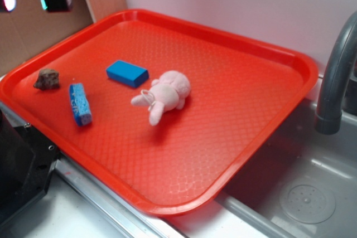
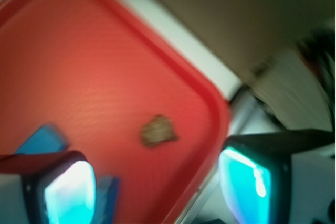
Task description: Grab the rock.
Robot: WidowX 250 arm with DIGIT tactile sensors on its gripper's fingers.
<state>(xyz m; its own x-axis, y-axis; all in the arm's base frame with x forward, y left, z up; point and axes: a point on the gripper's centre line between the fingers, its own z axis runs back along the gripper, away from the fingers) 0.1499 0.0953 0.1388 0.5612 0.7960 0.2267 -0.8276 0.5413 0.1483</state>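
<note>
Rock: small lumpy brown-grey stone (image 1: 47, 78) sits alone near the left rim of the tray, untouched; wrist view has it (image 2: 158, 131) blurred, lying between the 2 fingers but well beyond them
Tray: big red plastic tray (image 1: 234, 154) with a textured floor, resting beside a grey sink (image 1: 312, 193)
Gripper: black gripper (image 2: 157, 182) with glowing cyan pads (image 2: 71, 192) hangs high above the tray's far-left corner, jaws spread wide, nothing in them
Neighbours: blue speckled sponge (image 1: 80, 103) just right of the rock, blue rectangular block (image 1: 127, 73) further along, pink plush toy (image 1: 165, 96) near the middle
Faucet: dark grey spout (image 1: 334, 82) at right edge
</note>
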